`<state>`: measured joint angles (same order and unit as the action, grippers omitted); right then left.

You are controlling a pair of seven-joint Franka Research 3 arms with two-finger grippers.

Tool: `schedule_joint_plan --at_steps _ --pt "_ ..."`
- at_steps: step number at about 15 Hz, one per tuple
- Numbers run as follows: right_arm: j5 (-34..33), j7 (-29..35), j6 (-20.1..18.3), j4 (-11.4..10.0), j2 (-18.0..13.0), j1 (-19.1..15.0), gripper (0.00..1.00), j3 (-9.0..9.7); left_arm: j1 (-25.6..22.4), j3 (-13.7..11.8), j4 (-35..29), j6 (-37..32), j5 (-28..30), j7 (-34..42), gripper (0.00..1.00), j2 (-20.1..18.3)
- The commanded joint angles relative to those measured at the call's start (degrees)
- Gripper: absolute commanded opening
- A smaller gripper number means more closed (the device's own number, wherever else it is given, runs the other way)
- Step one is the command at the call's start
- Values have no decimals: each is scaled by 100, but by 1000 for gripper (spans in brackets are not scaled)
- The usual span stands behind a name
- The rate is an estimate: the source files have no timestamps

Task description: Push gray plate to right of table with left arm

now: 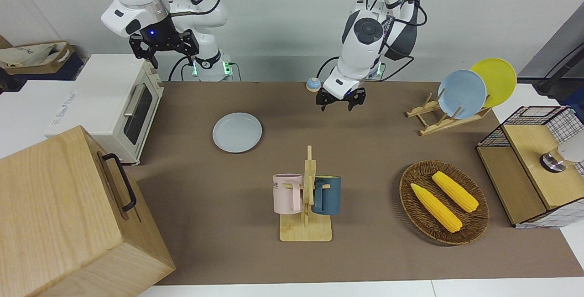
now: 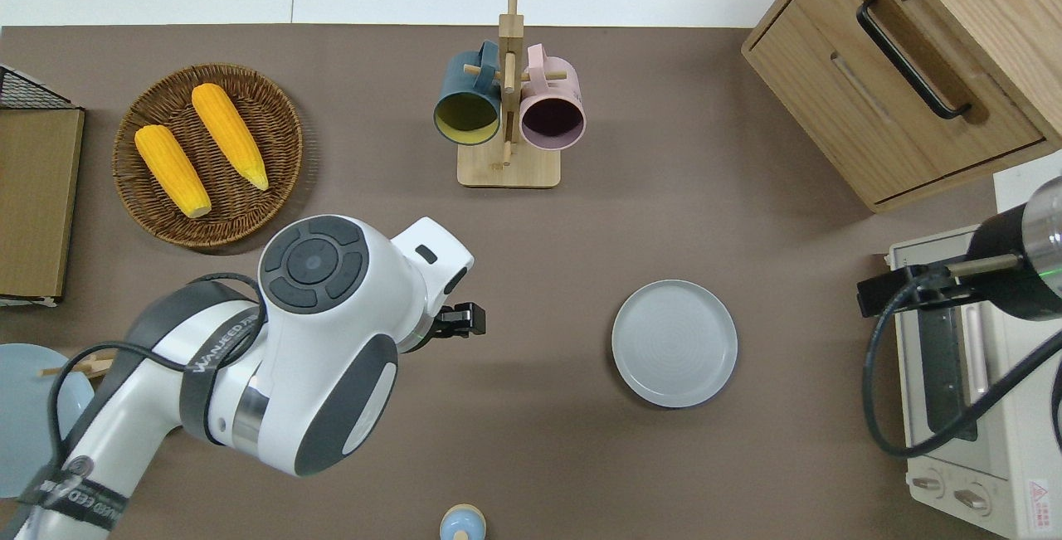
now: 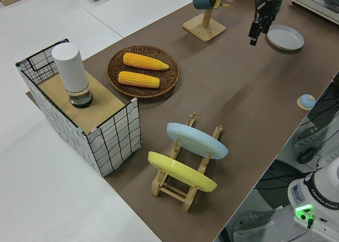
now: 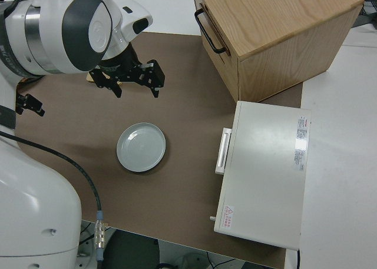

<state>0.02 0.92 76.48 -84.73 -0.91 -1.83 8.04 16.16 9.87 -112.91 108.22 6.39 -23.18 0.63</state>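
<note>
Gray plate [image 1: 237, 132] lies flat on the tabletop [image 1: 374, 151], toward the right arm's end, near the toaster oven [image 1: 119, 105] and nearer to the robots than the mug rack [image 1: 306, 196]. Left gripper [image 1: 341, 100] hangs in the air, well apart from the plate, holding nothing, fingers spread open. Right arm parked, its gripper [image 1: 164, 47] with fingers open too.

Plate looks rigid and light, likely ceramic or melamine; smooth underside should slide easily on the matte tabletop. Low rim is the place to push: fingertips set low against the rim's edge on the left arm's side, through the centre line, or it may spin away or tip up.
</note>
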Motion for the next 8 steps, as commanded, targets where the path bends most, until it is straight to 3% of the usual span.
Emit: schedule_joint_plan --at_steps 1,8 --pt "25 66 -89 53 -14 -115 983 92 -402 24 -108 -389 99 507 991 -361" --pt "25 66 -89 53 -14 -107 983 92 -1448 24 119 -1170 -93 1614 991 -660"
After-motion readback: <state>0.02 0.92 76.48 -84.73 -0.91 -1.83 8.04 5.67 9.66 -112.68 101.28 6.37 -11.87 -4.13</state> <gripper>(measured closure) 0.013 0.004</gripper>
